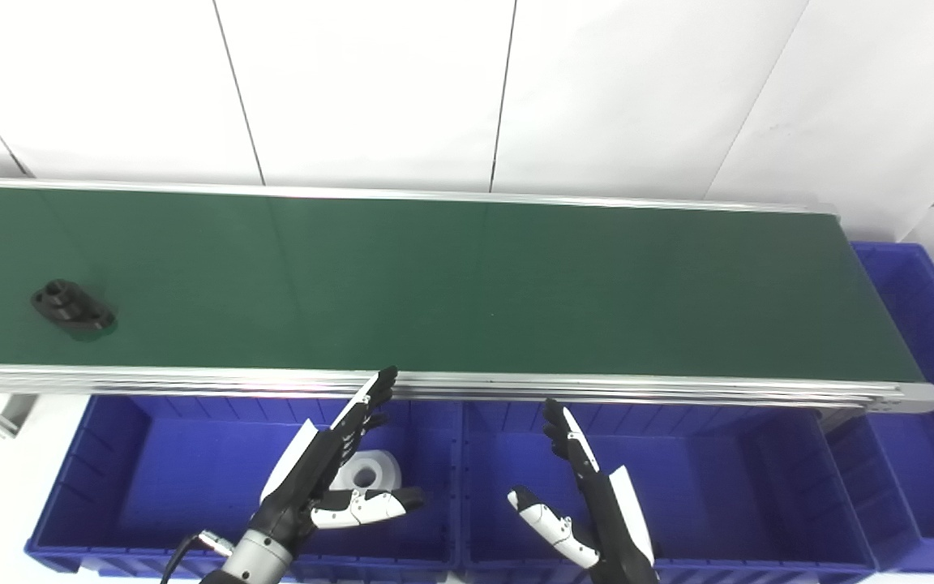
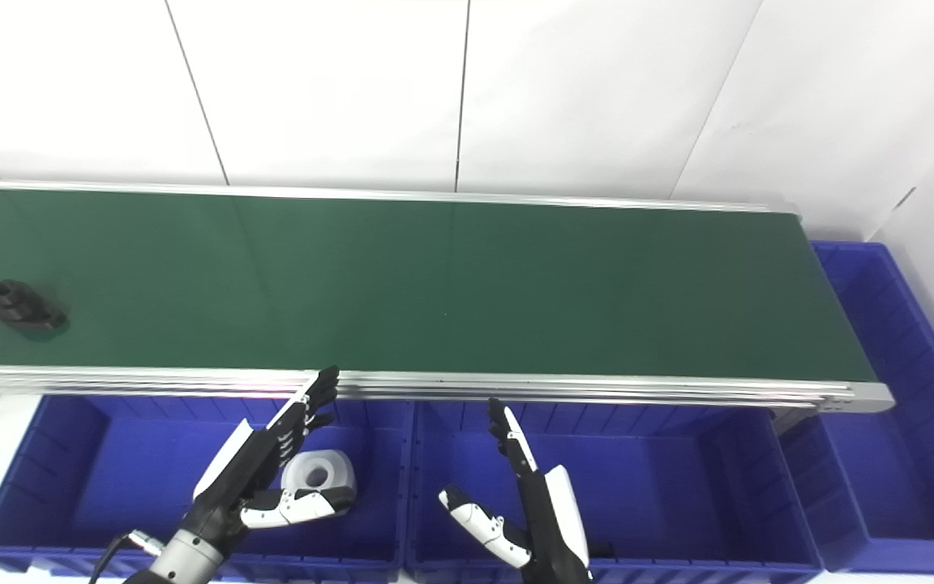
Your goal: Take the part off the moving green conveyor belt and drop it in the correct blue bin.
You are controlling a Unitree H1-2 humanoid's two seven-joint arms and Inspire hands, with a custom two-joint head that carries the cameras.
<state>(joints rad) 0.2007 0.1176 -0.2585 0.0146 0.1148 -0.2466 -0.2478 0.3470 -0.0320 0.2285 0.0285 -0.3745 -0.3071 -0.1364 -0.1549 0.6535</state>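
Note:
A black flanged part [image 1: 72,307] lies on the green conveyor belt [image 1: 451,284] at its far left; it also shows in the right eye view [image 2: 23,308]. My left hand [image 1: 329,462] is open and empty, fingers stretched toward the belt's near rail, above the left blue bin [image 1: 151,487]. My right hand [image 1: 589,495] is open and empty above the middle blue bin [image 1: 718,487]. Both hands are far to the right of the part. A white ring-shaped part [image 1: 370,472] lies in the left bin, partly behind my left hand.
A third blue bin [image 1: 929,389] stands past the belt's right end. The belt's aluminium near rail [image 1: 597,388] runs just above my fingertips. White wall panels stand behind the belt.

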